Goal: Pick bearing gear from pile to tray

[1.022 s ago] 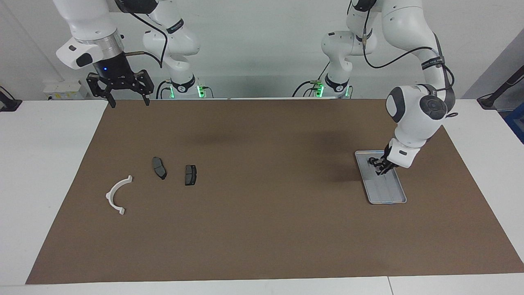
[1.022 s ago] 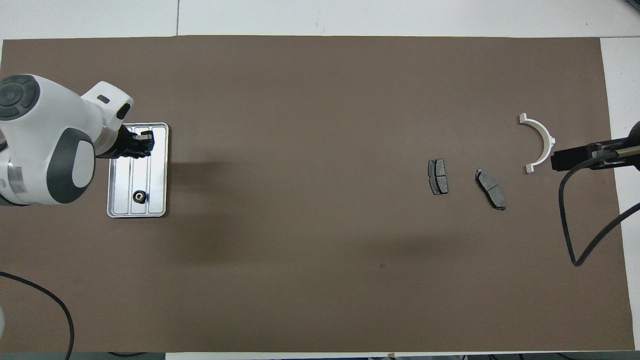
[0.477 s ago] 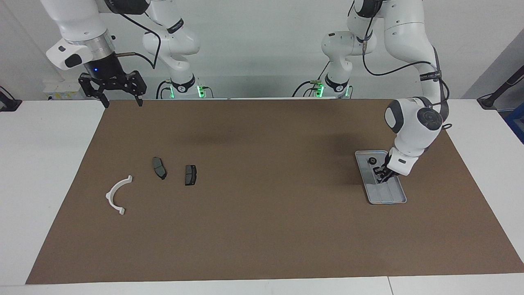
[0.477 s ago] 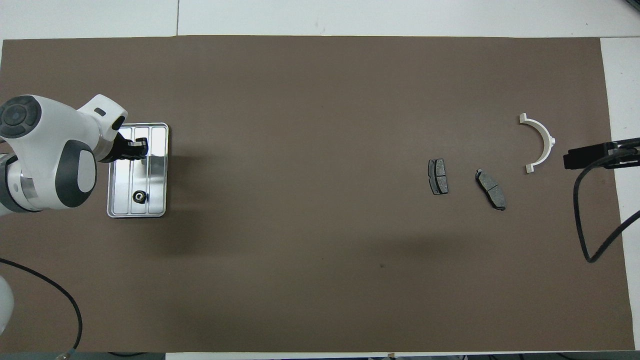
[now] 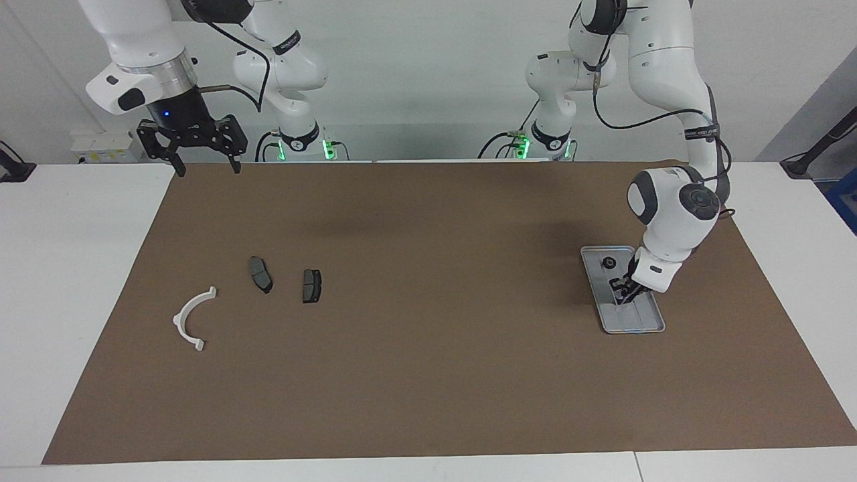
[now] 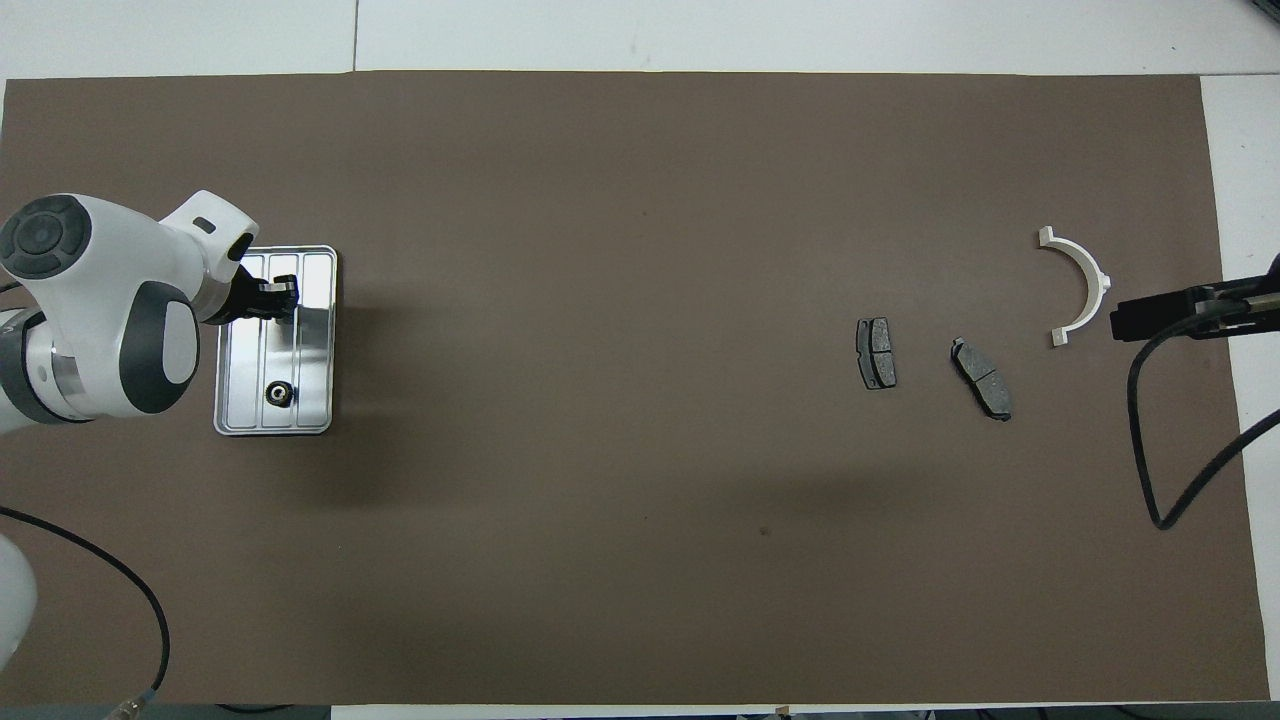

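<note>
The silver ridged tray [image 5: 648,320] [image 6: 316,340] lies at the left arm's end of the brown mat. One small black bearing gear [image 5: 608,262] [image 6: 278,393] rests in the tray's end nearer the robots. My left gripper [image 5: 622,294] [image 6: 284,297] is low over the tray's middle, fingertips together on what looks like a second small dark bearing gear. The pile is at the right arm's end: a white half-ring bracket [image 5: 193,318] [image 6: 1078,285] and two dark brake pads [image 5: 260,274] [image 5: 311,286]. My right gripper [image 5: 204,164] waits open, high over the mat's end beside the bracket.
A brown mat [image 5: 428,375] covers most of the white table. The right arm's black cable [image 6: 1150,440] hangs over the mat's edge beside the bracket. Both arm bases stand at the table's edge by the wall.
My left gripper has dropped lower over the tray. The right gripper drifted slightly, staying open and high.
</note>
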{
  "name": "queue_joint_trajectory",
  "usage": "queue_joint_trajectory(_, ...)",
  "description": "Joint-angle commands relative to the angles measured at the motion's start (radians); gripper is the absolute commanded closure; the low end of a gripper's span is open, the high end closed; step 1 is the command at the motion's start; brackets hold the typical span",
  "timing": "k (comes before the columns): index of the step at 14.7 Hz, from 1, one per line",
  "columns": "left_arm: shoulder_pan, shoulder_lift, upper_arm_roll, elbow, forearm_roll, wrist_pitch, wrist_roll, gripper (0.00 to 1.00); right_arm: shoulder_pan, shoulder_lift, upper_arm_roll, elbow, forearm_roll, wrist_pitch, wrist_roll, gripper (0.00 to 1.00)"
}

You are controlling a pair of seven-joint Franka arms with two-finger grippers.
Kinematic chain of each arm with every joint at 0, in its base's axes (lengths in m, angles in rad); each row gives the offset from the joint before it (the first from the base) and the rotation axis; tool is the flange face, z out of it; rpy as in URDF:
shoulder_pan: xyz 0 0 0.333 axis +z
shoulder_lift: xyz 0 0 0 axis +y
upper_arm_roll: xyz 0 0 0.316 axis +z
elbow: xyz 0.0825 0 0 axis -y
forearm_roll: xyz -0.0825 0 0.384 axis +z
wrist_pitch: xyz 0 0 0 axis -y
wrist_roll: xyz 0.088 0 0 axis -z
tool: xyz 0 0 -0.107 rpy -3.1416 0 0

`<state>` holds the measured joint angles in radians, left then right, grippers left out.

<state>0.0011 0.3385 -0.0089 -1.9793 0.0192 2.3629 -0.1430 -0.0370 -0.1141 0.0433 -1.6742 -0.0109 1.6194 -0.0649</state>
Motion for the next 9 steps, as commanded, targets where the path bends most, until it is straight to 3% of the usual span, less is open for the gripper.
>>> queue_joint_trajectory(1,0.013,-0.009,-0.006,-0.029,0.007,0.029,0.006,0.96,-0.015,-0.009,0.010,-0.013,0.019,0.011,-0.012,0.00)
queue_joint_trajectory(2,0.011,-0.009,-0.006,-0.029,0.007,0.026,0.006,0.78,-0.015,-0.009,0.009,-0.013,0.019,0.011,-0.012,0.00)
queue_joint_trajectory(3,0.013,-0.010,-0.006,-0.024,0.007,0.015,0.006,0.32,-0.014,-0.009,0.010,-0.013,0.019,0.011,-0.012,0.00)
queue_joint_trajectory(4,0.016,-0.013,-0.006,-0.018,0.007,-0.005,0.008,0.00,-0.014,-0.009,0.009,-0.013,0.019,0.011,-0.012,0.00)
queue_joint_trajectory(9,0.016,-0.117,-0.006,0.131,0.007,-0.301,0.008,0.00,-0.015,-0.012,0.010,-0.015,0.019,0.011,-0.012,0.00)
